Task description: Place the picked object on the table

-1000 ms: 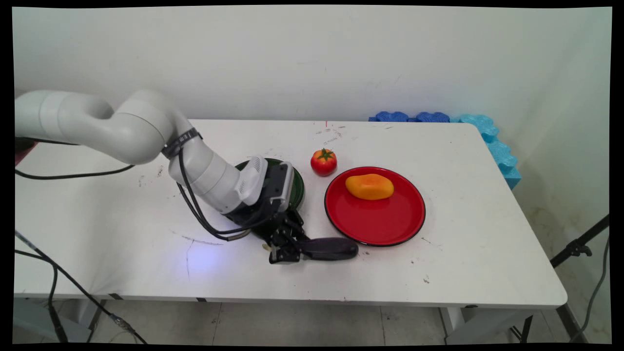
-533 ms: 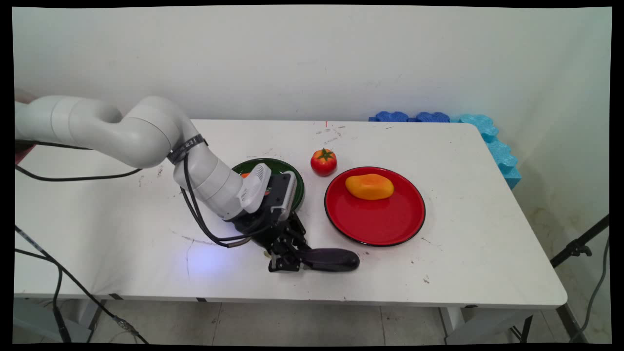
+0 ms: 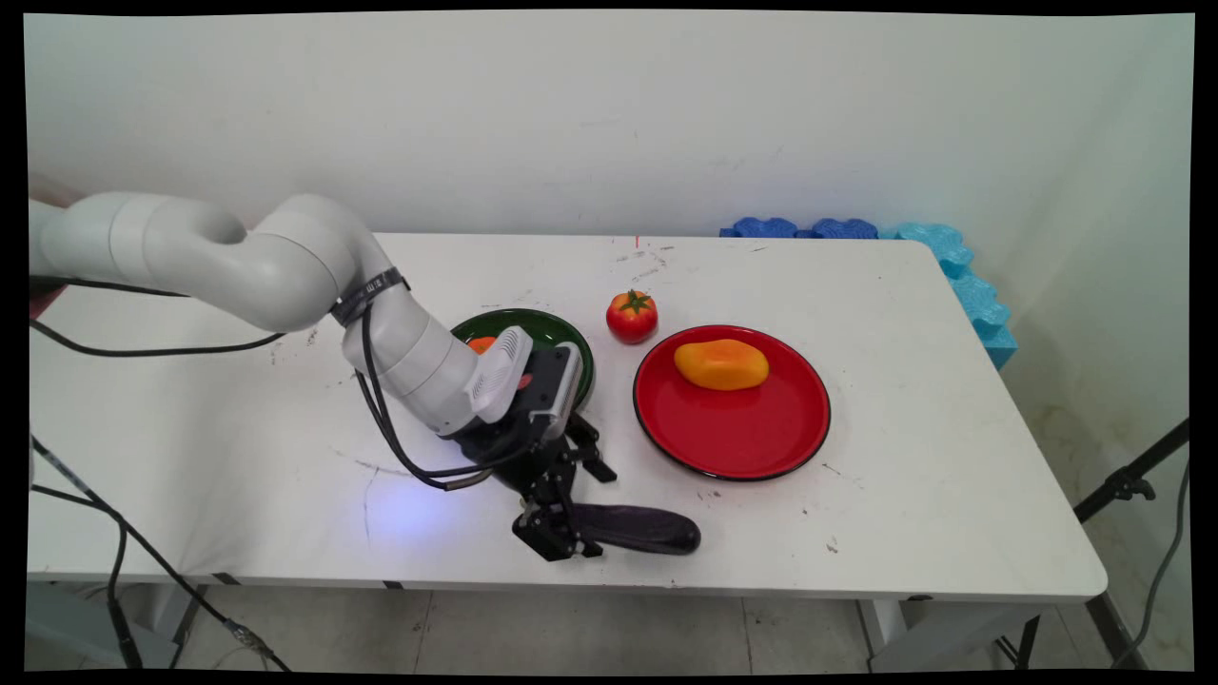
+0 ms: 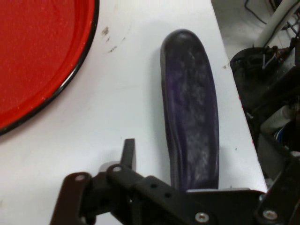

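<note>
A dark purple eggplant (image 3: 638, 529) (image 4: 192, 117) lies on the white table close to its front edge. My gripper (image 3: 575, 509) is low over the eggplant's left end, open. In the hand view, one fingertip (image 4: 128, 151) stands clear of the eggplant's side with bare table between them. The other finger is hidden behind the linkage. The eggplant's near end runs under the linkage at the bottom of that view.
A red plate (image 3: 752, 438) (image 4: 28, 70) holding a yellow-orange mango (image 3: 721, 364) sits right of the gripper. A tomato (image 3: 632, 316) stands behind it. A green plate (image 3: 552, 328) with an orange item (image 3: 482, 343) is partly behind the arm. Blue foam (image 3: 952, 257) lines the back right corner.
The gripper dragged the eggplant toward the table's front edge, and its fingers have now spread apart off the eggplant's end.
</note>
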Tool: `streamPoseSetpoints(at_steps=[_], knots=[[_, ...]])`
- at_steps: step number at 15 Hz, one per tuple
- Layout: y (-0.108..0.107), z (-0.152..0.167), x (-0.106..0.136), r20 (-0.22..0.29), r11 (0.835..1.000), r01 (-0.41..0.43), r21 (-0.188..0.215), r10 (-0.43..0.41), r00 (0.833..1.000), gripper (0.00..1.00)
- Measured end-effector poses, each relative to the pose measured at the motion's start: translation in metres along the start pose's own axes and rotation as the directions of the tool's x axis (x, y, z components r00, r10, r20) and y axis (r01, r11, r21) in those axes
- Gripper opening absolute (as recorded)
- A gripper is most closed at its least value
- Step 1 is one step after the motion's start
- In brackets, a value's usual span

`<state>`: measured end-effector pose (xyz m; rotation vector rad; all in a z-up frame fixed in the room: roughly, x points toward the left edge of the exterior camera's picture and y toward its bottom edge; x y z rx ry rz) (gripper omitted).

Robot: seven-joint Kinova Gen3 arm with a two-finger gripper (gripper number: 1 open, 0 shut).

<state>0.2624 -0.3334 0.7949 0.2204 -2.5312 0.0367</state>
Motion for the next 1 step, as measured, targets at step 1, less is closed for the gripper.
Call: streamPoseSetpoints(at_steps=[1], knots=[[-0.0005, -0.0016, 0.0010, -0.007, 1.000, 0.005, 0.003, -0.005, 1.000, 1.00]])
